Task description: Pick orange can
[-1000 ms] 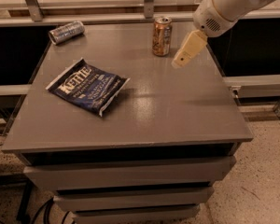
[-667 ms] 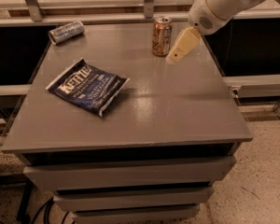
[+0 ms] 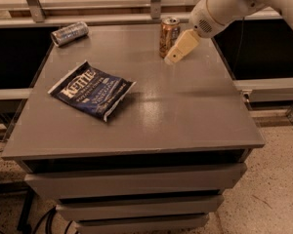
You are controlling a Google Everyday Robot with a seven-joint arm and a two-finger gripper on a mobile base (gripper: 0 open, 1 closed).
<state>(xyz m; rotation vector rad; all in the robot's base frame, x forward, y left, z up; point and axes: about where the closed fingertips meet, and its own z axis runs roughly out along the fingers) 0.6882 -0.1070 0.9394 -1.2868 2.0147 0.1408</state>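
Observation:
The orange can [image 3: 168, 36] stands upright near the far edge of the grey table [image 3: 185, 111], right of centre. It is copper-orange with pale label patches and a silver top. My gripper [image 3: 174, 57] reaches in from the upper right on a white arm. Its cream finger [image 3: 182, 47] slants down to the left, its tip well above the table, just right of the can's base in view. The finger overlaps the can's lower right side in view.
A dark blue Kettle chip bag [image 3: 92, 89] lies flat on the left half of the table. A silver-grey can [image 3: 69, 33] lies on its side at the far left corner. A railing with metal posts runs behind the table.
The gripper has moved left toward the orange can, from a gap beside it to overlapping its lower right side in view, still well above the table. The can, bag and silver can have not moved.

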